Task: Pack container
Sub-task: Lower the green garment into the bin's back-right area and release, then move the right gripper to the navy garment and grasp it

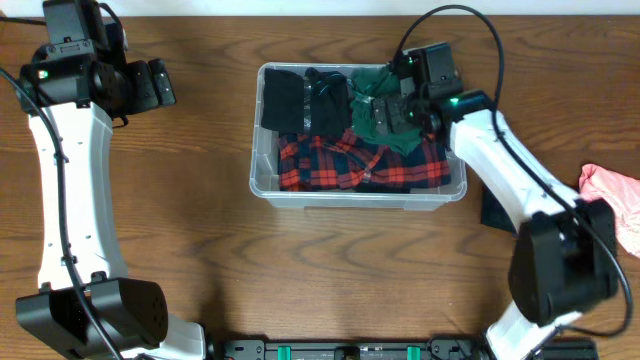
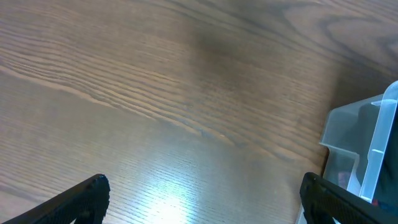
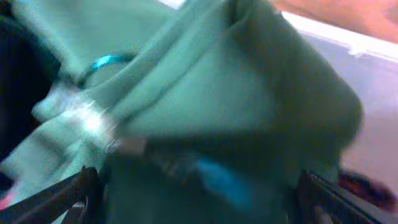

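The clear plastic container (image 1: 355, 198) stands at the table's middle. It holds a red plaid garment (image 1: 340, 160), black clothing (image 1: 285, 100) and a green garment (image 1: 372, 85). My right gripper (image 1: 392, 112) is down in the container's far right part, on the green garment. In the right wrist view its fingers (image 3: 199, 193) are spread wide, with the blurred green garment (image 3: 217, 81) filling the gap between them. My left gripper (image 1: 160, 82) is open and empty above bare table, left of the container. The left wrist view shows its fingers (image 2: 205, 199) apart and the container's corner (image 2: 367, 149) at right.
A pink cloth (image 1: 612, 195) lies at the table's right edge. A dark flat item (image 1: 495, 212) lies just right of the container, under my right arm. The table is brown wood.
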Motion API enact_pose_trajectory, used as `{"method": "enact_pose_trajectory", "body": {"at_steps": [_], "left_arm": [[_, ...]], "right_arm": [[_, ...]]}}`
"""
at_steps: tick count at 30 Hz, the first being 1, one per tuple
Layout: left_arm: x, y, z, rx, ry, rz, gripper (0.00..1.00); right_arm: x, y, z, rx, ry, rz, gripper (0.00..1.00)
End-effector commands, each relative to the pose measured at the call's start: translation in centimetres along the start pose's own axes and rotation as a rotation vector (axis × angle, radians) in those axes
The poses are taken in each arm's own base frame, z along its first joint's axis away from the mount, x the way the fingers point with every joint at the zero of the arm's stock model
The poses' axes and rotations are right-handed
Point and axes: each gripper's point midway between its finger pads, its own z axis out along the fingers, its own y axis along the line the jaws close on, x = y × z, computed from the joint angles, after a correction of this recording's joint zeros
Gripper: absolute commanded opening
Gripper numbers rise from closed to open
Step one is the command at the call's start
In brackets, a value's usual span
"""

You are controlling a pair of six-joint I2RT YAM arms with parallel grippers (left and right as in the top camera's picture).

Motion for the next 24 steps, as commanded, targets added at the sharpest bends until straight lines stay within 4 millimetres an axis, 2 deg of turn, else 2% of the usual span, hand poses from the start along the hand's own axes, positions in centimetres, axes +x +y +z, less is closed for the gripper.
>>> {"method": "enact_pose_trajectory", "body": {"at_steps": [1,5,8,10,12,13,17,19,21,24], "left_arm": [[-0.3,0.1,-0.5,-0.002,-0.014,-0.005,0.98],[-0.3,0.1,-0.5,-0.002,-0.014,-0.005,0.98],[-0.3,0.1,-0.5,-0.002,-0.014,-0.005,0.98],[-0.4,0.1,-0.5,-0.002,-0.015,-0.005,0.98],[-0.4,0.1,-0.5,-0.002,-0.015,-0.005,0.98],[-0.3,0.1,-0.5,-0.002,-0.014,-0.005,0.98],[-0.3,0.1,-0.5,-0.002,-0.014,-0.005,0.98],[-0.3,0.1,-0.5,-0.002,-0.014,-0.005,0.98],[-0.3,0.1,-0.5,-0.002,-0.014,-0.005,0.98],[-0.3,0.1,-0.5,-0.002,-0.014,-0.005,0.98]], "right_arm": [[-3.5,0.1,-6.1,-0.008,-0.125,0.052,0.99],[-5.0,-1.7,-11.9,0.011,-0.222,0.117,0.99],[-4.9,-3.3,-15.9,0.030,-0.269,0.149,0.99],[-3.8,-3.9,-17.5,0.019,-0.254,0.171,0.99],[-1.8,-4.9,-18.7,0.031,-0.204,0.225,0.99],[-0.2,-6.1,-19.3,0.061,-0.162,0.302,0.99],[5.0,-9.6,-19.5,0.147,-0.032,0.566,0.99],[8.6,-11.9,-19.1,0.251,0.046,0.750,0.99],[11.5,-13.5,-18.3,0.318,0.100,0.864,0.99],[14.8,-15.3,-16.6,0.378,0.135,0.981,0.99]]}}
